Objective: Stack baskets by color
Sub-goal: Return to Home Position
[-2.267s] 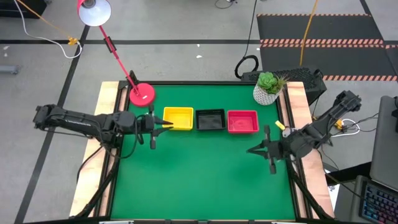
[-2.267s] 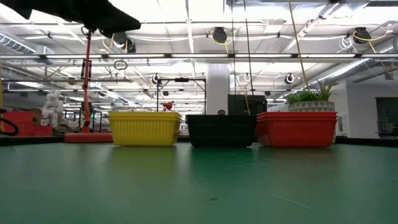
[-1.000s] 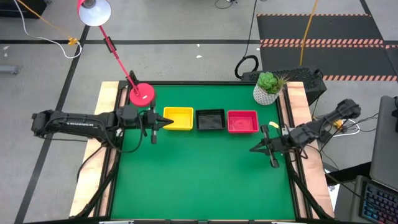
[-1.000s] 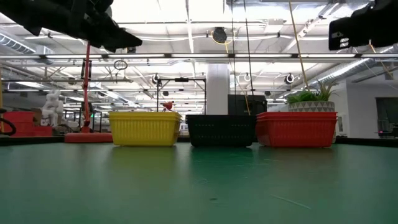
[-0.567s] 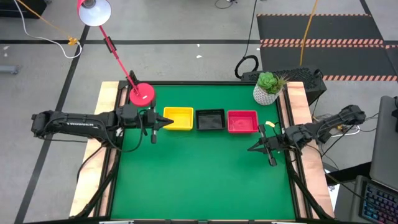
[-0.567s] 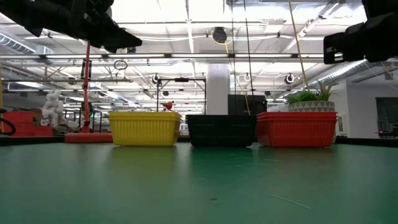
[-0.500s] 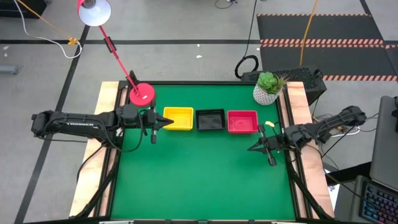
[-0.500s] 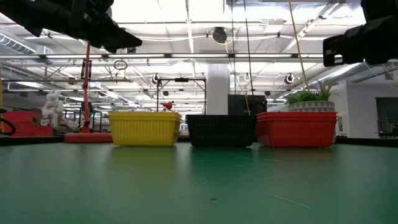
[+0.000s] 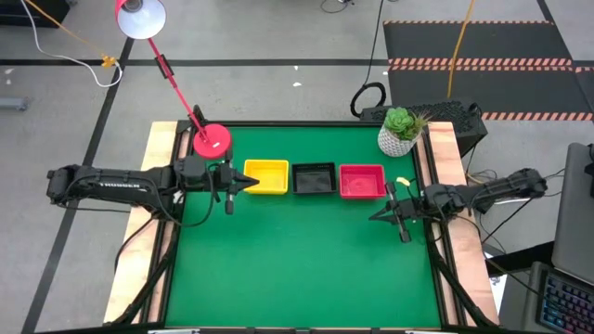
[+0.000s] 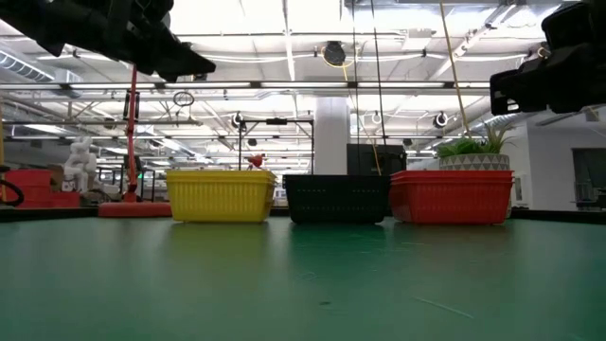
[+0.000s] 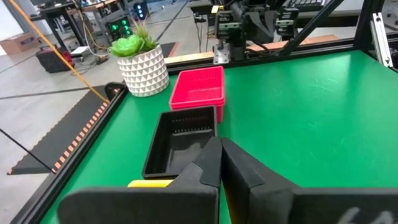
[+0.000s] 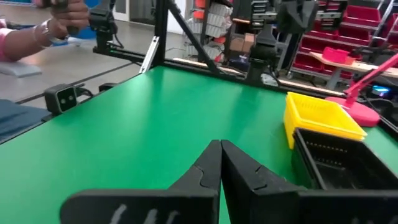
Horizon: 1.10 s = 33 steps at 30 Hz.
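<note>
Three basket stacks stand in a row on the green table toward its far side: yellow (image 9: 266, 176), black (image 9: 314, 178) and red (image 9: 362, 181), each resting on its bottom. My left gripper (image 9: 252, 183) is shut and empty, hanging just left of the yellow stack, above the table. My right gripper (image 9: 374, 216) is shut and empty, near the table's right edge, right of and nearer than the red stack. The left wrist view shows the black stack (image 11: 180, 140) and the red stack (image 11: 199, 87) beyond my shut fingers; the right wrist view shows the yellow stack (image 12: 320, 118).
A red lamp base (image 9: 212, 141) stands at the far left corner, its arm reaching off the table. A white plant pot (image 9: 400, 132) stands at the far right corner. The near half of the green table (image 9: 297, 269) is bare. A person's hand (image 12: 59, 18) shows beyond the table.
My right gripper has stayed about as far from the table's right edge and sunk lower, staying shut; its arm has swung so it lies more level along that edge. The left arm has sunk slightly and its gripper has shut; the three basket stacks have kept still.
</note>
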Tool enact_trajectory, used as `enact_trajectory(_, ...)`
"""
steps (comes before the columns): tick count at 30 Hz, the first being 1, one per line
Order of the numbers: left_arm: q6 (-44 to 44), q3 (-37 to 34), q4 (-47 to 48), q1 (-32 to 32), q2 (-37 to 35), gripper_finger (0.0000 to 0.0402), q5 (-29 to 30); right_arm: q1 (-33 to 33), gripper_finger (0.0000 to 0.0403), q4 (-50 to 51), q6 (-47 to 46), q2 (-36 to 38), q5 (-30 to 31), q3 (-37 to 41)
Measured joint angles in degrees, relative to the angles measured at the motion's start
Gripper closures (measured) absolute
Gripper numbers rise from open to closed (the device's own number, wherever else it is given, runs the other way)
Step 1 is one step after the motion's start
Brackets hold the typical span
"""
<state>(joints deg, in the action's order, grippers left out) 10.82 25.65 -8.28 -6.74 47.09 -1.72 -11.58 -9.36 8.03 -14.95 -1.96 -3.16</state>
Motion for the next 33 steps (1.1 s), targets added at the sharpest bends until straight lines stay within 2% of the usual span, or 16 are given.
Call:
enact_trajectory(16,-2.4,0.0,1.34,0.05,0.02,0.0386,-0.85,4.04,0.0403,9.04,2.12,14.95,-2.66,0.09)
enact_trajectory(30,-4.02,0.0,3.73,1.29,-1.46,0.0398,-1.07,8.69,0.0403,8.75,4.84,14.87,-3.77,0.15)
enact_trajectory(33,-4.7,0.0,5.27,1.31,-2.47,0.0393,-1.05,10.42,0.0403,9.28,5.05,14.87,-1.48,0.15)
